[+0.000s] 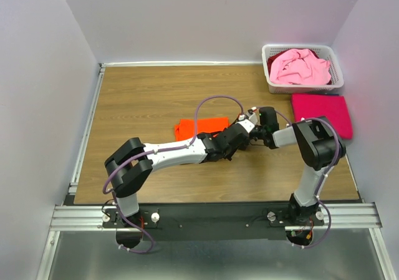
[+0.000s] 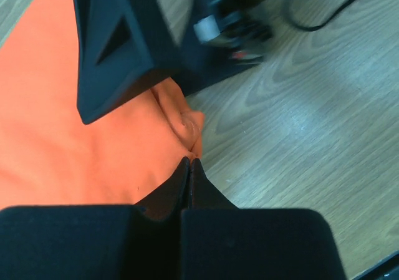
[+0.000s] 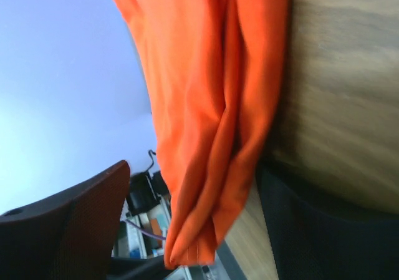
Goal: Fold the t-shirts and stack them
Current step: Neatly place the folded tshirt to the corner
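The orange t-shirt lies partly folded mid-table. My left gripper is shut at its right edge, and the cloth puckers just ahead of the tips. From above, the left gripper meets my right gripper at that edge. In the right wrist view the right gripper is open, its fingers wide apart with a bunched fold of the orange shirt between them. A folded magenta-red t-shirt lies at the right. The pale pink t-shirt is heaped in the basket.
A white slotted basket stands at the back right corner, touching the magenta shirt's far edge. Walls close in the wooden table on the left, back and right. A metal rail runs along the near edge.
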